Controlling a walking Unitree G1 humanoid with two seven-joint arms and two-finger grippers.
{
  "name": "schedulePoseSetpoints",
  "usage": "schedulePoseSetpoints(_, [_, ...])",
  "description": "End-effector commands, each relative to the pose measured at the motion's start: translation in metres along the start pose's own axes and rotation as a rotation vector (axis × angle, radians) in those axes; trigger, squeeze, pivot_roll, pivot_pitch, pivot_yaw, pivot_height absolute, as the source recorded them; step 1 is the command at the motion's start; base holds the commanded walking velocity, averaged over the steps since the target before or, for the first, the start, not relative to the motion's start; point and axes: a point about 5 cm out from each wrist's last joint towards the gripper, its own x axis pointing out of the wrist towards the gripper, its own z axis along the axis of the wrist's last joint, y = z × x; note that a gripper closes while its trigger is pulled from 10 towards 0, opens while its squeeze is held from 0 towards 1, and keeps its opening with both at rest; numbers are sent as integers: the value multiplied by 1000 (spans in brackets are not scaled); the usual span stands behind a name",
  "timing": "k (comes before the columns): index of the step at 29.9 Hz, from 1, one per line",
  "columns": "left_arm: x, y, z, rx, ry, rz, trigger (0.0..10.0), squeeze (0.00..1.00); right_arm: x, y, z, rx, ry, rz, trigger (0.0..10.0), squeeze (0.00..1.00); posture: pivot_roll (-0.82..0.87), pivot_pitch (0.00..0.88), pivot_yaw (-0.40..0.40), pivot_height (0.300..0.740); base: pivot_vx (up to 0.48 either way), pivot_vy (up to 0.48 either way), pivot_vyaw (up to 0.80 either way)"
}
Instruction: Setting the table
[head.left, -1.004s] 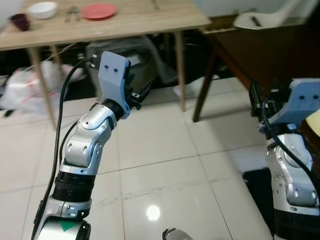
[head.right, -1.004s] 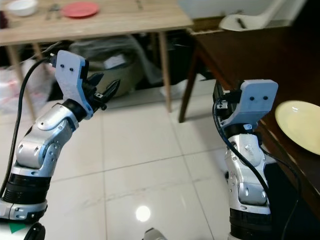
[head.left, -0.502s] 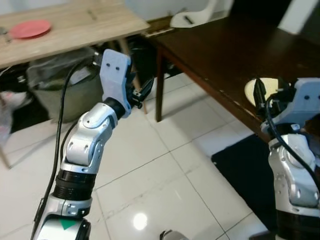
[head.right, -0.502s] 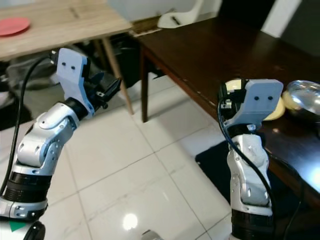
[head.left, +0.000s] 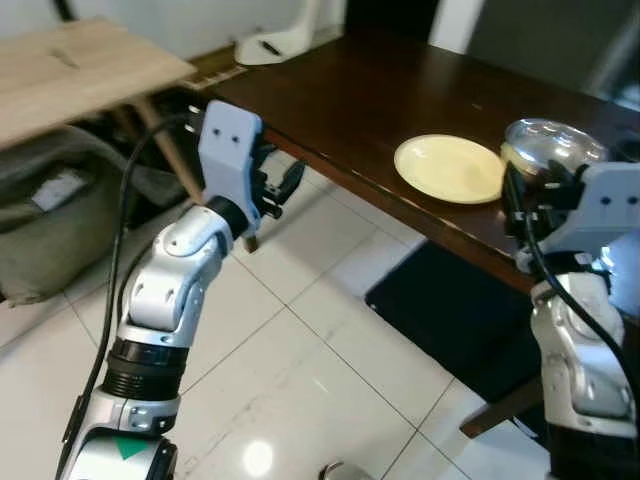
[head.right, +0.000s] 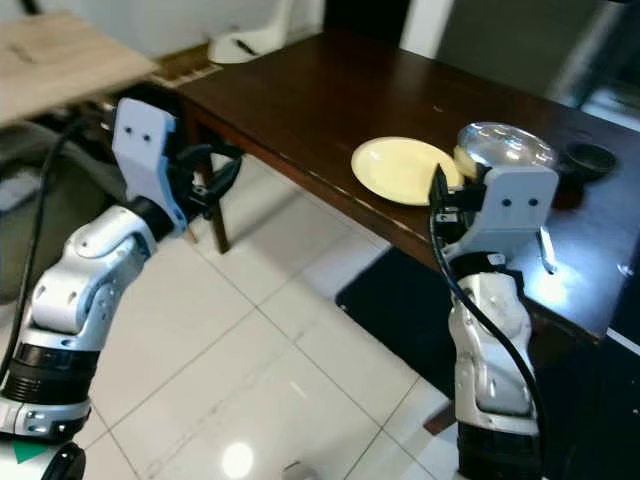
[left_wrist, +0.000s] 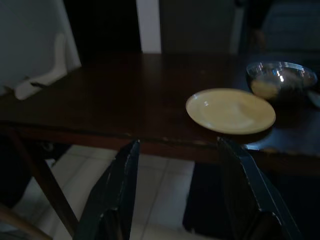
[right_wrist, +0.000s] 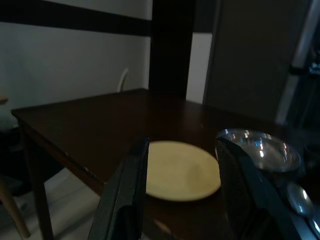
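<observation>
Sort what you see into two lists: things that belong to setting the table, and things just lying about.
Belonging to the job: dark table, yellow plate, steel bowl, spoon.

Lying about: light wooden table, white seat, dark floor mat.

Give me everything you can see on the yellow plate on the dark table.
The yellow plate is round, pale yellow, smooth and glossy like glazed ceramic, with a shallow raised rim. It looks empty and lies flat on the dark wooden table, close to the edge facing the robot. A shiny metal bowl stands right beside it; whether the two touch cannot be told. Neither gripper touches the plate: the right gripper and the left gripper are both open, pointing toward it.
</observation>
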Motion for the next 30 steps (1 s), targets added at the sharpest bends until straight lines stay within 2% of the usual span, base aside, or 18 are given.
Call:
schedulePoseSetpoints(1, [0, -1, -3, -4, 11, -2, 10000, 0, -1, -2, -1, -6, 11, -3, 10000, 0, -226, 0, 92, 740, 0, 0, -800])
schedulePoseSetpoints(30, [1, -2, -4, -10, 13, -10, 10000, 0, -1, -2, -1, -12, 15, -4, 10000, 0, -230, 0, 92, 740, 0, 0, -800])
